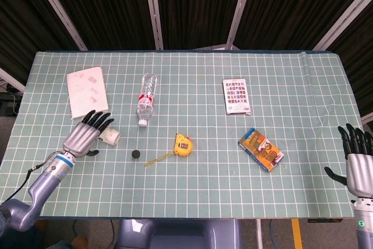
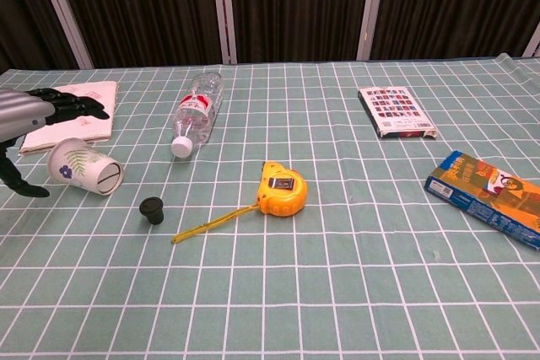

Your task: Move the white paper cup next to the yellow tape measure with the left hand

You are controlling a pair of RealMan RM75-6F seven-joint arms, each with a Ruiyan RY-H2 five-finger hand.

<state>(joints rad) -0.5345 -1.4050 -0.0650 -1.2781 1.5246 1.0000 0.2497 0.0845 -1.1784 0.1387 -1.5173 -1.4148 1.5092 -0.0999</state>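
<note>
The white paper cup point(image 2: 84, 169) lies on its side on the green grid mat, bottom toward the tape measure; the head view shows the cup point(image 1: 111, 137) just right of my left hand. My left hand point(image 1: 86, 138) hovers over it with fingers spread and holds nothing; in the chest view the left hand point(image 2: 34, 115) sits at the left edge, above the cup. The yellow tape measure point(image 1: 184, 144) lies mid-table with its tape pulled out to the left, also visible as the tape measure point(image 2: 283, 188). My right hand point(image 1: 358, 161) stays open off the table's right edge.
A small black cap point(image 2: 152, 208) lies between cup and tape measure. A plastic bottle point(image 2: 196, 115) lies behind them, a notebook point(image 2: 74, 111) at far left. A card pack point(image 2: 395, 110) and a colourful box point(image 2: 494, 196) lie on the right.
</note>
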